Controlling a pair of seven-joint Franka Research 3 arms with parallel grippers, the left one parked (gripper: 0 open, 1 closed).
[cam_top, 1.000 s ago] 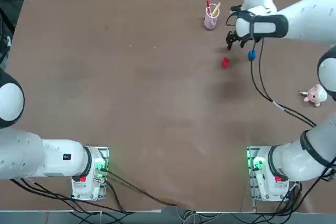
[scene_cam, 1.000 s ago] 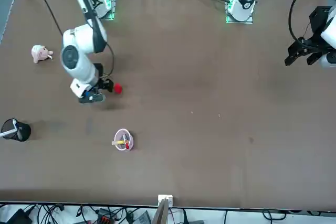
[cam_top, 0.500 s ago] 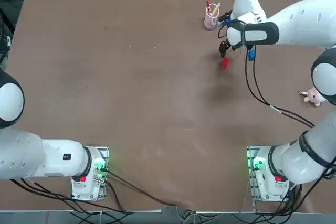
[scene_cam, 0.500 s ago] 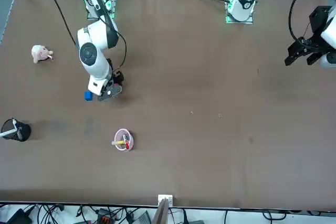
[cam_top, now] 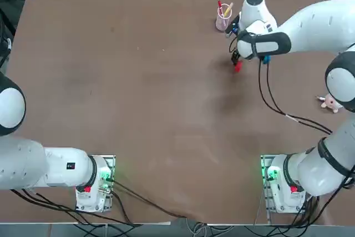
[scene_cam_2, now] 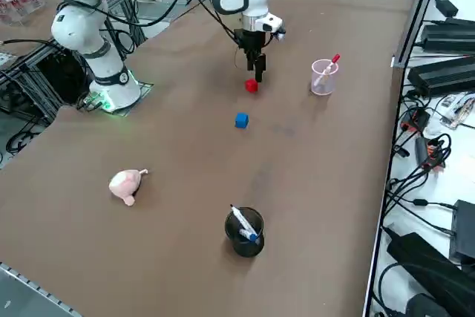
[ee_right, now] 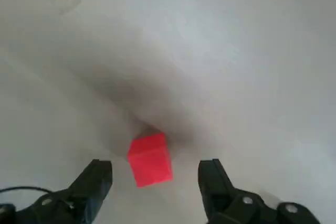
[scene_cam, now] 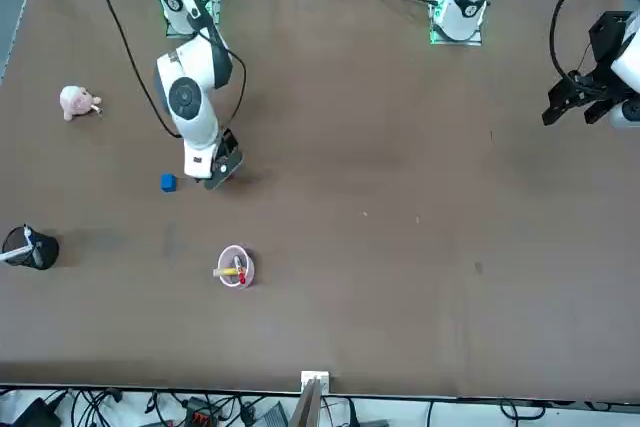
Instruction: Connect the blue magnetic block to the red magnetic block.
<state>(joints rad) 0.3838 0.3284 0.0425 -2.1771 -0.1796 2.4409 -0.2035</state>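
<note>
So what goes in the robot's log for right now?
right gripper: open, above red block | blue block: on table, apart from red | blocks: not joined

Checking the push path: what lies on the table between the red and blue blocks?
Nothing: the right side view shows bare table between the red magnetic block and the blue magnetic block. The open right gripper hangs above the red one.

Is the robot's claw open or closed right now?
Open. The right gripper hangs above the red block, its fingers spread wide either side, not touching it.
</note>
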